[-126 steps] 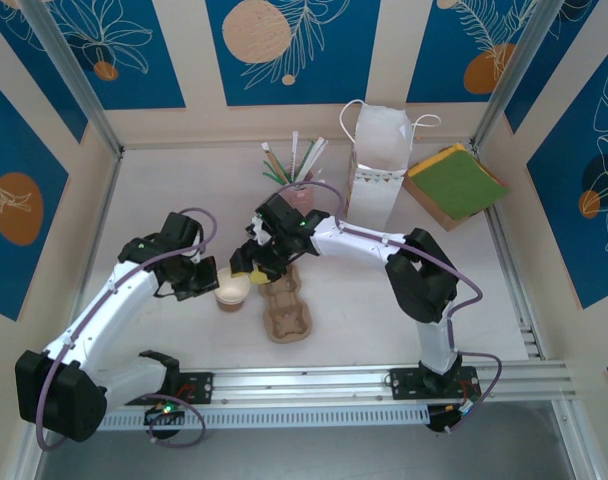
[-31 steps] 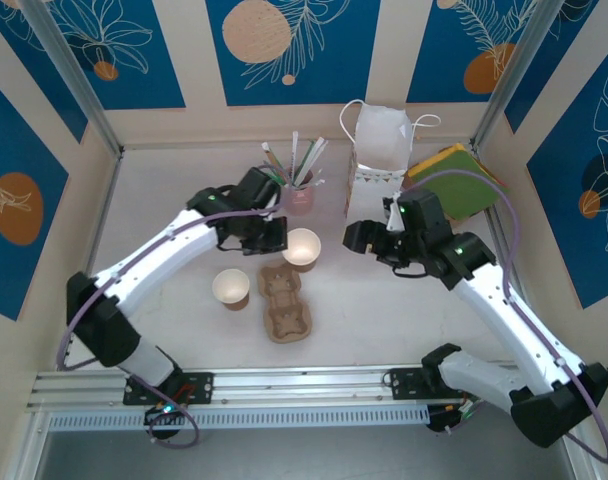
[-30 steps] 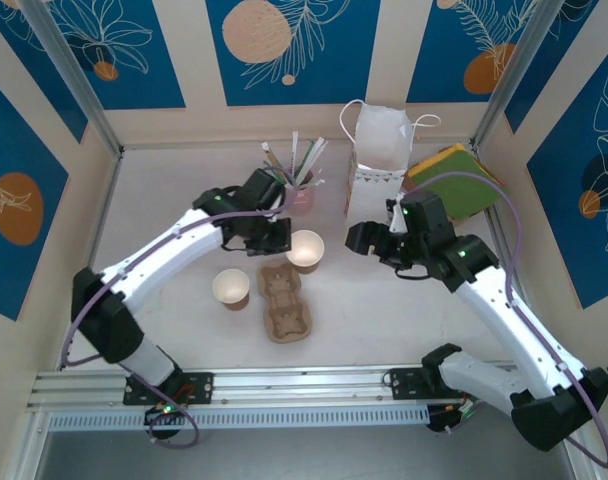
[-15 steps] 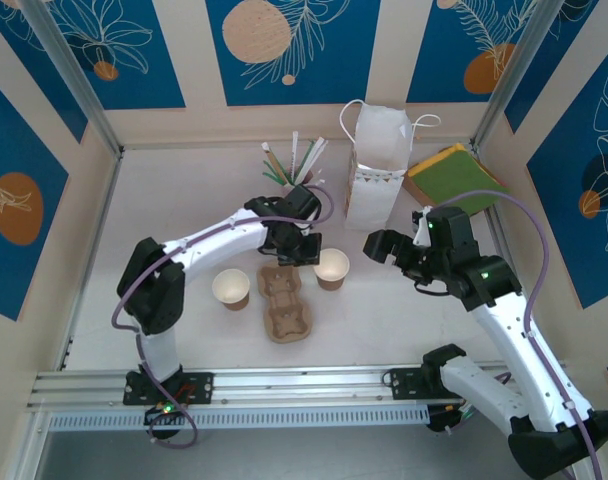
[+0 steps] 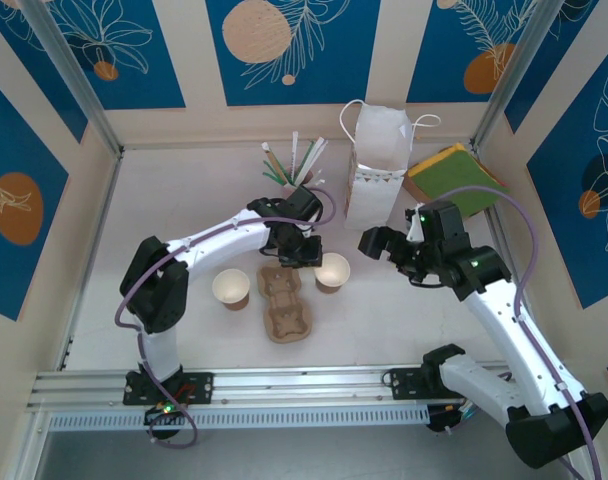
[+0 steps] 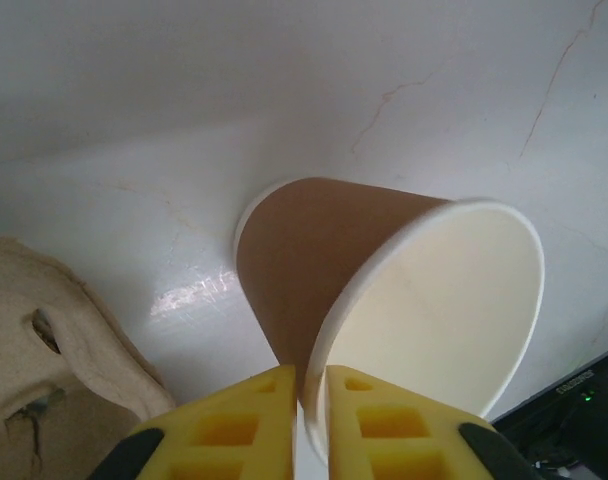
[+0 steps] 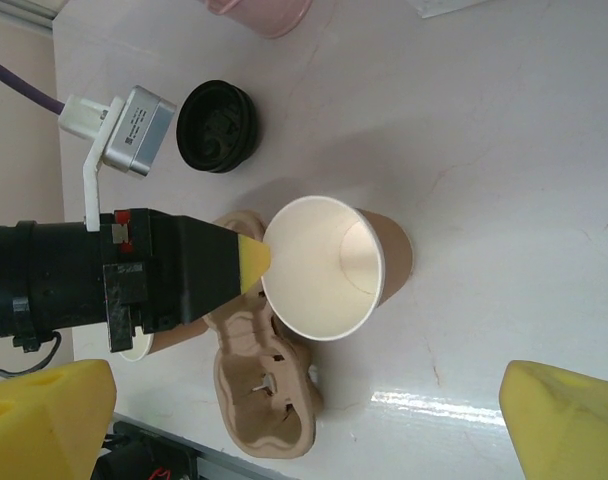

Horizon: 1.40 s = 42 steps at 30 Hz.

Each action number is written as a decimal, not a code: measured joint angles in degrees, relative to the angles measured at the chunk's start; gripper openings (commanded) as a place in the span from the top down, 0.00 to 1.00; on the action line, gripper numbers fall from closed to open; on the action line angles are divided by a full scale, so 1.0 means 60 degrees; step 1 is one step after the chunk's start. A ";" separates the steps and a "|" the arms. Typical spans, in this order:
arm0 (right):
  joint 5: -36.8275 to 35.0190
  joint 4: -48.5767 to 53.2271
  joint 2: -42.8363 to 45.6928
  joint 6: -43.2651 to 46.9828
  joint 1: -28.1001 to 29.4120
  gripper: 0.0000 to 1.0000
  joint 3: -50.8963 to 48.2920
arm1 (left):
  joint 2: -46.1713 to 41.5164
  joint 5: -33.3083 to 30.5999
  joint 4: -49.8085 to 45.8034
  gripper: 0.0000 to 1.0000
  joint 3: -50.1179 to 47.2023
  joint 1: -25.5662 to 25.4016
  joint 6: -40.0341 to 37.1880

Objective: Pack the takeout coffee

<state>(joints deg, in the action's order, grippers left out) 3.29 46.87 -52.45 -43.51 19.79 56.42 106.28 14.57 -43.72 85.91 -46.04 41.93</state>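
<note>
The left gripper (image 6: 309,398) is reaching across the table (image 5: 174,200) and is letting go of the rim of a brown paper cup (image 5: 332,270). One yellow finger is sitting inside the rim and the other is just outside the brown outer wall. The cup is resting on the table just right of the far end of the cardboard cup tray (image 5: 284,305), close to it but not in a slot. Its cream interior is facing up and it is carrying no lid.

The right gripper (image 5: 376,243) is hovering to the right of that cup with its jaws spread wide. In the right wrist view its yellow fingers are sitting at opposite lower corners, and they are gripping nothing.

A second open-topped paper cup (image 5: 231,288) is standing on the table just left of the tray. A round black lid (image 7: 217,125) is lying loose on the table beyond the left gripper, well apart from the first cup and near a pink cup (image 5: 300,193) that is holding straws and stirrers. The drink's parts are therefore lying separately, with cup and lid on the table and neither in the tray.

A white paper bag (image 5: 376,165) is standing upright at the back. A green and yellow stack (image 5: 454,180) is lying to its right.
</note>
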 measured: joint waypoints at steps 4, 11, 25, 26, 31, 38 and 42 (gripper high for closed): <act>0.0066 -0.0149 -0.0222 0.0000 0.0004 0.01 0.0004 | 0.0000 0.0000 -0.0069 0.70 0.0000 0.0000 -0.0069; 0.0095 -0.0390 -0.0608 0.0004 0.0302 0.01 0.0055 | -0.0004 -0.0109 -0.0342 0.53 0.0178 0.0138 -0.0266; -0.0597 -0.0801 -0.2142 0.0255 0.2350 0.01 0.1406 | -0.0506 -0.2138 -0.1300 0.62 0.0353 0.2047 -0.1107; -0.0674 -0.0838 -0.2284 0.0284 0.2499 0.01 0.1512 | -0.0506 -0.2339 -0.1359 0.63 0.0357 0.2237 -0.1198; -0.0896 -0.0882 -0.2940 0.0499 0.2954 0.01 0.1971 | -0.0102 -0.3016 -0.1450 0.67 0.0678 0.2940 -0.1417; -0.1060 -0.0878 -0.3384 0.0783 0.3038 0.01 0.2313 | 0.1341 -0.3337 -0.1537 0.71 0.1432 0.3220 -0.1708; -0.1096 -0.0878 -0.3461 0.0892 0.3038 0.01 0.2473 | 0.1883 -0.3377 -0.1588 0.77 0.1621 0.3220 -0.1854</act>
<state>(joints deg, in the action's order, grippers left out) -3.29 41.60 -73.21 -38.15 38.02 71.26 117.58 -5.69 -53.25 95.64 -26.72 30.81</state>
